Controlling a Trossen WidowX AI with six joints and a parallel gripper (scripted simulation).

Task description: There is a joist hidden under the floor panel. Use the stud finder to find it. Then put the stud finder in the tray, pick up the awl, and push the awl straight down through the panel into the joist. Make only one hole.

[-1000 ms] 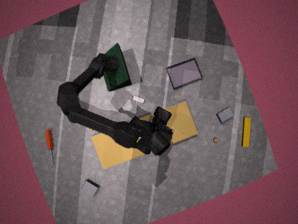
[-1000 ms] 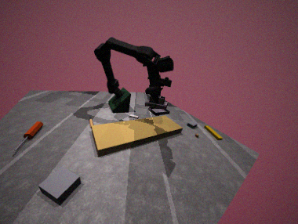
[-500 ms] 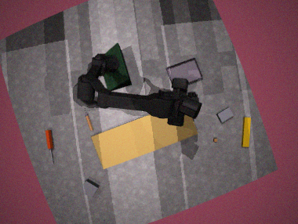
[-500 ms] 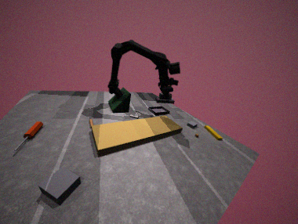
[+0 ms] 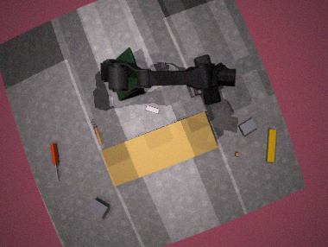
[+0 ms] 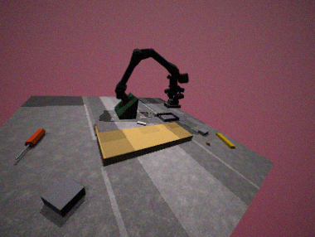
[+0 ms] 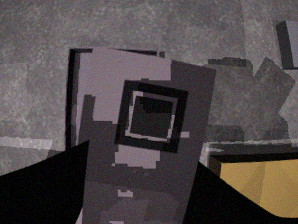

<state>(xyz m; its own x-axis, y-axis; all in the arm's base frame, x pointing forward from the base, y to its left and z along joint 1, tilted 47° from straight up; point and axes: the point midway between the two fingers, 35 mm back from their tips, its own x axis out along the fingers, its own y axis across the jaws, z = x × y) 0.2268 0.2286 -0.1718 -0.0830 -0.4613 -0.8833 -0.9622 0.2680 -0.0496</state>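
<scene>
- The gripper (image 6: 172, 103) is shown clenched on the stud finder (image 7: 143, 163), a flat grey rectangular block with a dark square window framed in a pale line; its face appears mottled and matt
- In the exterior view the stud finder is held just above the tray (image 6: 169, 117), a shallow dark-rimmed rectangle lying behind the far end of the floor panel (image 6: 141, 140); in the top view the tray is hidden under the arm
- The step in hand is judged to be the placing of the stud finder in the tray, the search over the panel being taken as finished
- The next move is judged to call for a straight descent until the tool rests inside the rim, followed by release and a vertical retreat
- The floor panel (image 5: 160, 148) is seen as a long yellow slab of slight thickness, flat-topped, with darker square patches near both ends
- The awl (image 5: 97, 134), a slim orange-handled spike, lies on the surface just off the panel's other end, well apart from the gripper
- An orange-handled screwdriver (image 5: 54, 156) with a thin metal shaft lies farther out and could be mistaken for the awl
- The surface (image 5: 181, 207) is grey and speckled, crossed by pale stripes
</scene>
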